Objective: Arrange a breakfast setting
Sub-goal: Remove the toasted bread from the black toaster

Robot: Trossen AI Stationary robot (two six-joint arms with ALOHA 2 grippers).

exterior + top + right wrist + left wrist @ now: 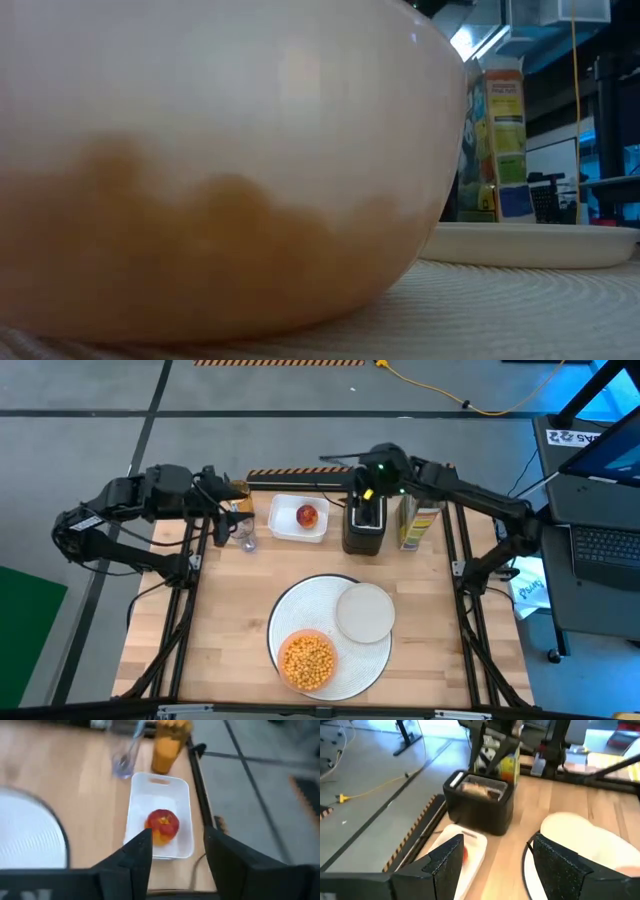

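Bagel (479, 789) (half-hidden) in black toaster (480, 810)

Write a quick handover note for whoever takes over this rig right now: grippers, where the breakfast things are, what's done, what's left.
Left gripper: open, empty, at the table's back left.
Right gripper: open, empty, above the toaster.
Done: orange bowl of cereal puffs and small plate on the white placemat.
Left: apple still in the white tray; bagel in the toaster.

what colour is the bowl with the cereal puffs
Orange bowl, holding yellow cereal puffs; clearest in the high view.
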